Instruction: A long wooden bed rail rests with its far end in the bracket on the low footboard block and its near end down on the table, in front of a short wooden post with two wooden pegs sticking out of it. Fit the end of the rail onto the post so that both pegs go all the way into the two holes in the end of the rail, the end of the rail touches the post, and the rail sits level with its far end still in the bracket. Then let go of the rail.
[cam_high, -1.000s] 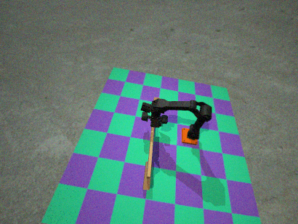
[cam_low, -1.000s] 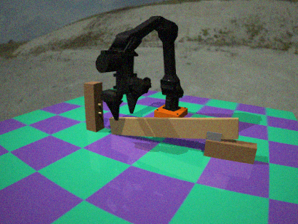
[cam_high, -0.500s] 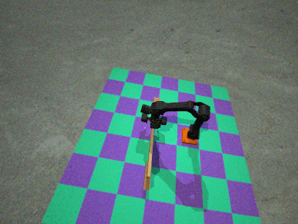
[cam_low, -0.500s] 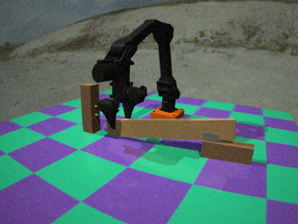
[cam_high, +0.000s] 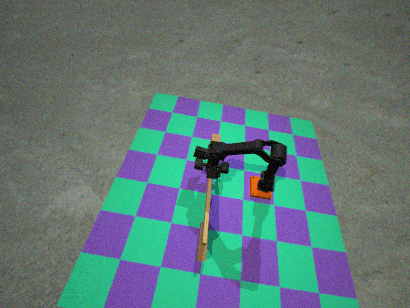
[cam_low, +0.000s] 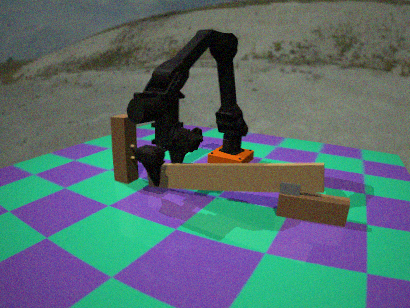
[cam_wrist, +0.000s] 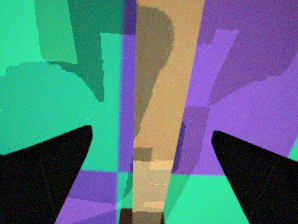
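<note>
While my black two-fingered gripper (cam_high: 213, 171) (cam_low: 168, 173) (cam_wrist: 153, 133) points down over the rail, its fingers are spread wide, one on each side of the wood, and pinch nothing. Between those two fingers runs the one long, pale wooden bed rail (cam_high: 208, 197) (cam_low: 240, 177) (cam_wrist: 167, 90), with a gap to each fingertip in my wrist view. Its near end is down low by the post and its far end sits higher, in the single small grey bracket (cam_low: 290, 189) on one low brown wooden footboard block (cam_high: 201, 253) (cam_low: 313, 210). Beyond the near end stands one short, upright brown wooden post (cam_high: 216, 137) (cam_low: 124, 150); I count two small pale pegs (cam_low: 132, 157) on it, one above the other, on the side facing the rail. The rail is tilted and not on them. My one black arm (cam_high: 245, 148) (cam_low: 227, 82) reaches over from its single orange base plate (cam_high: 255, 193) (cam_low: 217, 157), on the green-and-purple checkered table top (cam_high: 165, 195) (cam_low: 75, 210) (cam_wrist: 30, 115).
</note>
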